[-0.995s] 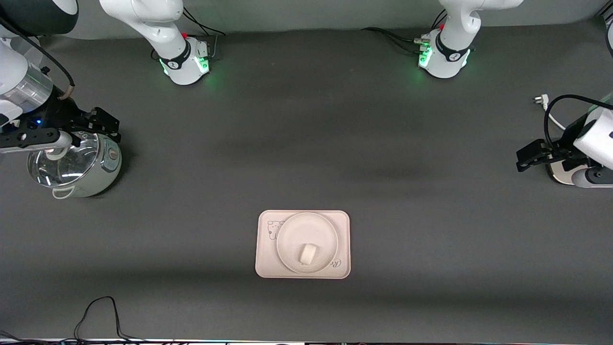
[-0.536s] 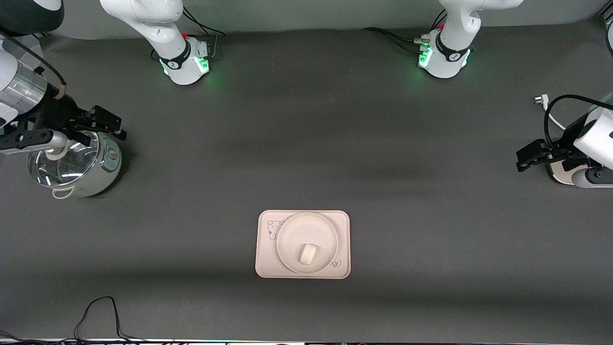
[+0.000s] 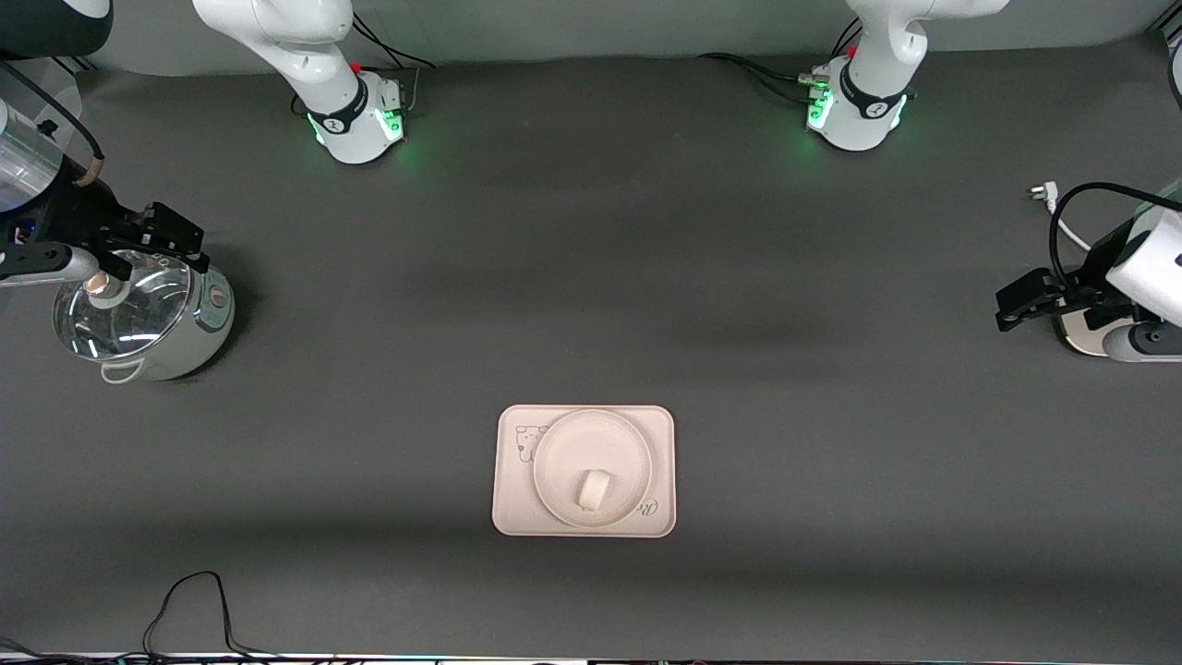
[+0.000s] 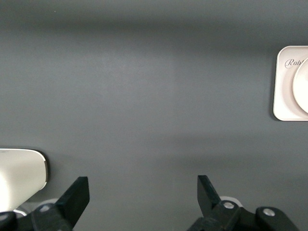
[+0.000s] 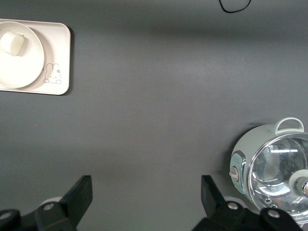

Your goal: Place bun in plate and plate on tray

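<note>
The bun (image 3: 593, 488) lies in the round plate (image 3: 554, 453), and the plate sits on the pinkish tray (image 3: 512, 499) near the middle of the table, on the side nearer the front camera. My right gripper (image 3: 185, 245) hangs open and empty over the rim of a pot at the right arm's end. In the right wrist view its fingers (image 5: 82, 192) stand wide apart, with the tray (image 5: 57, 53), plate (image 5: 24, 67) and bun (image 5: 12, 43) far off. My left gripper (image 3: 1007, 309) waits open and empty at the left arm's end. Its wrist view shows a corner of the tray (image 4: 284, 96).
A pale green pot with a glass lid (image 3: 138, 314) stands under the right gripper. A white device (image 3: 1090, 337) lies beneath the left arm, with a white plug (image 3: 1042, 192) beside it. A black cable (image 3: 185, 600) loops at the table's front edge.
My right gripper has drawn back over the pot toward the right arm's end of the table. The left arm, tray, plate and bun have not moved.
</note>
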Controlling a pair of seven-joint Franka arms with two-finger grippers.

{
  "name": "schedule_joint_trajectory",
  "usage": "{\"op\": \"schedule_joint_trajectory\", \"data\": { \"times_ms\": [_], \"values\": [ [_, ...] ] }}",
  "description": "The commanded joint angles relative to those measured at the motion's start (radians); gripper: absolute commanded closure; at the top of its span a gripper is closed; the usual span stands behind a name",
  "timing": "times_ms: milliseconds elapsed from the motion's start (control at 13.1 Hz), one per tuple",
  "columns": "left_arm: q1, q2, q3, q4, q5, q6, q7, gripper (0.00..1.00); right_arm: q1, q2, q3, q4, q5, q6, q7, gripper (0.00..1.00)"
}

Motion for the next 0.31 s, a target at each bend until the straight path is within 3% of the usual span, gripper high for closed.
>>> {"op": "schedule_joint_trajectory", "data": {
  "times_ms": [0, 230],
  "values": [
    [-0.008, -0.005, 0.007, -0.004, 0.002, 0.009, 0.004, 0.0, -0.003, 0.006, -0.004, 0.045, -0.015, -0.043, -0.009, 0.0],
    [-0.008, -0.005, 0.007, -0.004, 0.002, 0.01, 0.004, 0.0, -0.005, 0.019, -0.024, 0.058, -0.005, -0.051, -0.02, 0.0]
  ]
}}
